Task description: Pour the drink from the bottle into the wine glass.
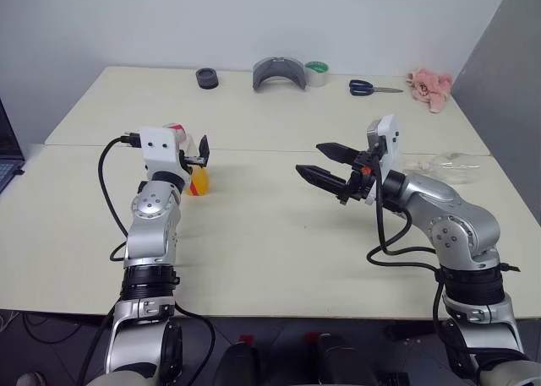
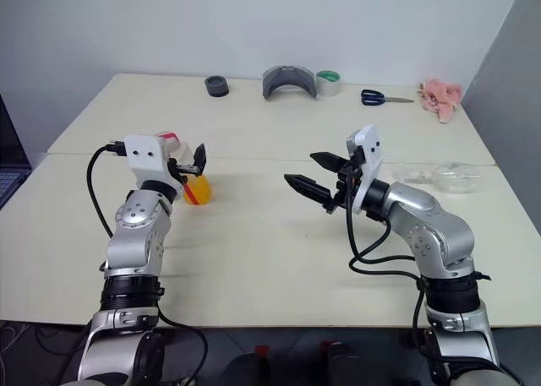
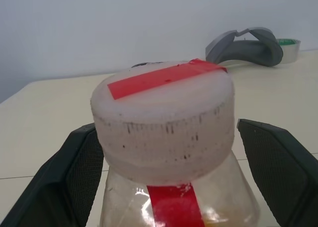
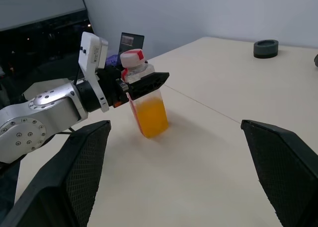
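Note:
The bottle (image 4: 145, 104) stands on the table at the left, clear plastic with a red-and-white cap (image 3: 164, 113) and a red label strip. The orange drink (image 1: 198, 183) fills its lower part. My left gripper (image 4: 135, 77) is open, its two fingers flanking the bottle just under the cap with small gaps on both sides. My right gripper (image 1: 308, 159) hangs open and empty above the table's middle, pointing left toward the bottle. The wine glass (image 1: 450, 167) lies on its side on the table at the right, behind my right arm.
Along the far edge are a black ring (image 1: 207, 78), a grey curved piece (image 1: 277, 73), a tape roll (image 1: 317, 73), blue-handled scissors (image 1: 370, 88) and a pink cloth (image 1: 430, 87). A laptop (image 1: 7, 154) sits at the left edge.

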Available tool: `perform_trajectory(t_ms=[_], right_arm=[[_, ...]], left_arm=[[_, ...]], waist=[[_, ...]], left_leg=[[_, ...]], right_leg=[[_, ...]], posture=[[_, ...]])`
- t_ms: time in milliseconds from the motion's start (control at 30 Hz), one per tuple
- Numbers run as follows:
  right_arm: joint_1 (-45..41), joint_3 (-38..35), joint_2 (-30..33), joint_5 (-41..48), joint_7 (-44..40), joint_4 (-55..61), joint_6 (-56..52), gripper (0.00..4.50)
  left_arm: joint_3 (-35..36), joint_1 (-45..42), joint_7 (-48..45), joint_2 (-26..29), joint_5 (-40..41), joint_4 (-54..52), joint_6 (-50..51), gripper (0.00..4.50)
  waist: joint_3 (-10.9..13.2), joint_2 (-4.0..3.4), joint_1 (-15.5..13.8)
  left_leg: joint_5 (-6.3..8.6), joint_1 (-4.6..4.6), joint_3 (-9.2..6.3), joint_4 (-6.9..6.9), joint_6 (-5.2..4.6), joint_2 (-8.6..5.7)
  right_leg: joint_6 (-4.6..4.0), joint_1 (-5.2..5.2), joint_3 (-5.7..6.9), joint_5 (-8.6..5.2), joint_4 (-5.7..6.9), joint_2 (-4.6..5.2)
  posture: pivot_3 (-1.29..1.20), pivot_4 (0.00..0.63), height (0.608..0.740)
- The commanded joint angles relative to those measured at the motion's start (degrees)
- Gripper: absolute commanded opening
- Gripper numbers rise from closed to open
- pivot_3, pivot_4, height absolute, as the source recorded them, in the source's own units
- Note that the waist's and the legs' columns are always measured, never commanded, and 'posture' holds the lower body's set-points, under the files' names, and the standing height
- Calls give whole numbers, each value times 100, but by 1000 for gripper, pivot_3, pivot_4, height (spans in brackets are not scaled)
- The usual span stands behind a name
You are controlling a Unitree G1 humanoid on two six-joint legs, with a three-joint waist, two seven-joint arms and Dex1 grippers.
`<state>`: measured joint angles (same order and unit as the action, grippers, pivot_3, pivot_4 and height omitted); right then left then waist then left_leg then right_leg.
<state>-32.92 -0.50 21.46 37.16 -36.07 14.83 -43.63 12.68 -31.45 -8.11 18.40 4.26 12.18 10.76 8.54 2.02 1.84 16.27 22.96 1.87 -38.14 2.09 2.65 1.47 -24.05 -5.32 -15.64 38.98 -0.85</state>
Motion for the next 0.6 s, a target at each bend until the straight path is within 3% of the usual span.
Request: perform_trajectory(t_ms=[33,600], right_arm=[[-22,-113,14,49,24,178,90,4485],[-11,-114,26,48,44,206,78,4485]], left_arm=[[-2,-31,17,82,-10,-81,-116,4500],[-5,-4,18,64,-13,54,-178,4500]], waist=[[0,0,0],[0,0,0]], left_leg=[[0,0,0,0,0,0],[0,0,0,-1,0,0]], right_leg=[[0,0,0,0,0,0],[0,0,0,0,0,0]], posture=[[0,150,740],[0,150,740]])
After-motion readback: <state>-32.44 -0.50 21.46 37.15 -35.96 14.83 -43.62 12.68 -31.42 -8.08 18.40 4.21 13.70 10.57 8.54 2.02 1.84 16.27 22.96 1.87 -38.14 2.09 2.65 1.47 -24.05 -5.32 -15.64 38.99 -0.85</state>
